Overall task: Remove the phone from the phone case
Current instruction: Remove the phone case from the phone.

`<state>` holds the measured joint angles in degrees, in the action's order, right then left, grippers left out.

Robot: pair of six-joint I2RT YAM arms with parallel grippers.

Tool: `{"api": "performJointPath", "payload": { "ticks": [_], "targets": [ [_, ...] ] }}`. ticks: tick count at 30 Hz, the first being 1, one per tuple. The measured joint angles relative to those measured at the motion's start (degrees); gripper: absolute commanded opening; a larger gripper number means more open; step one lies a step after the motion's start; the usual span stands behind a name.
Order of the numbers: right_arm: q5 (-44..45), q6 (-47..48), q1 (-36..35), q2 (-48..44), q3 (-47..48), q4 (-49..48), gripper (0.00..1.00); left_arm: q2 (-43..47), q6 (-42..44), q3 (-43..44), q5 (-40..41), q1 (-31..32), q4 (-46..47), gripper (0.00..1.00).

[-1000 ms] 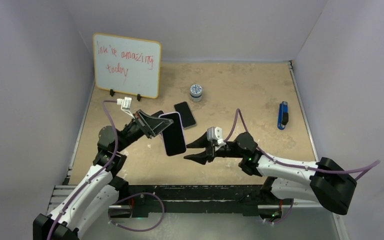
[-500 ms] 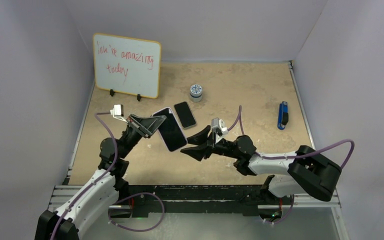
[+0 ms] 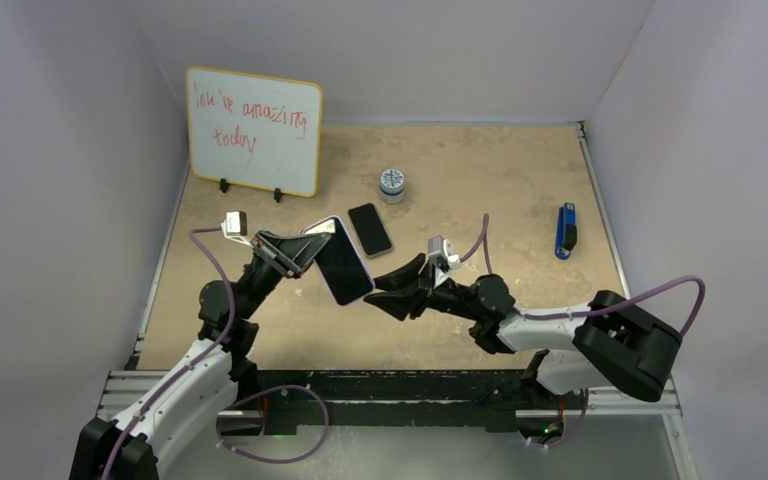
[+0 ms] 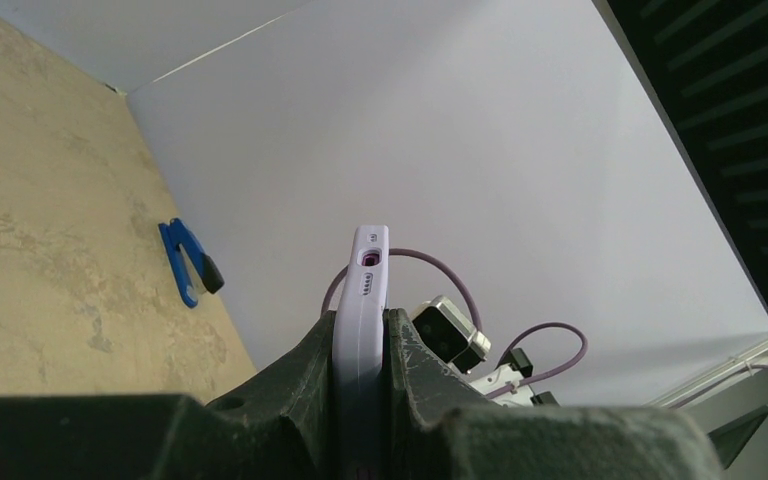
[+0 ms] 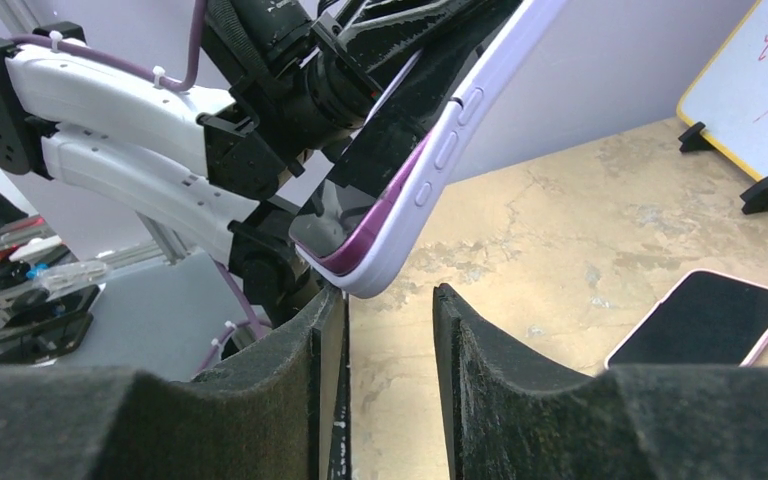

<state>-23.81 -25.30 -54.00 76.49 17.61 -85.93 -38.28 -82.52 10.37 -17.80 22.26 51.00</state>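
A phone (image 3: 340,262) with a dark screen sits in a lilac phone case (image 5: 430,170) and is held tilted in the air over the left middle of the table. My left gripper (image 3: 305,250) is shut on the case's upper part. In the left wrist view the case (image 4: 362,290) stands edge-on between the fingers of that gripper (image 4: 360,325). My right gripper (image 3: 372,293) is open just right of the phone's lower end. In the right wrist view the case's lower corner hangs just above the gap of the right gripper (image 5: 390,295), close to the left finger (image 5: 325,320).
A second phone (image 3: 369,229) lies flat on the table behind the held one. A whiteboard (image 3: 253,130) stands at the back left. A small round tin (image 3: 392,183) sits at the back middle, and a blue tool (image 3: 565,231) lies at the right.
The left gripper has shifted and turned the cased phone a little. The right gripper has turned and moved slightly up the picture by the phone's lower corner, and its jaws have narrowed slightly.
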Motion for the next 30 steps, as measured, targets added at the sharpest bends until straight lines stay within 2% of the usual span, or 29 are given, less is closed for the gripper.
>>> {"api": "performJointPath", "payload": {
  "ticks": [18, 30],
  "targets": [
    [-0.39, -3.04, 0.00, -2.19, -0.09, -0.26, 0.43, 1.60, -0.42, 0.00, -1.07, 0.00, 1.25, 0.00],
    [-1.51, -3.89, 0.00, -2.38, -0.04, -0.59, 0.41, 1.99, -0.42, 0.00, -1.97, 0.04, 1.25, 0.00]
  ]
}}
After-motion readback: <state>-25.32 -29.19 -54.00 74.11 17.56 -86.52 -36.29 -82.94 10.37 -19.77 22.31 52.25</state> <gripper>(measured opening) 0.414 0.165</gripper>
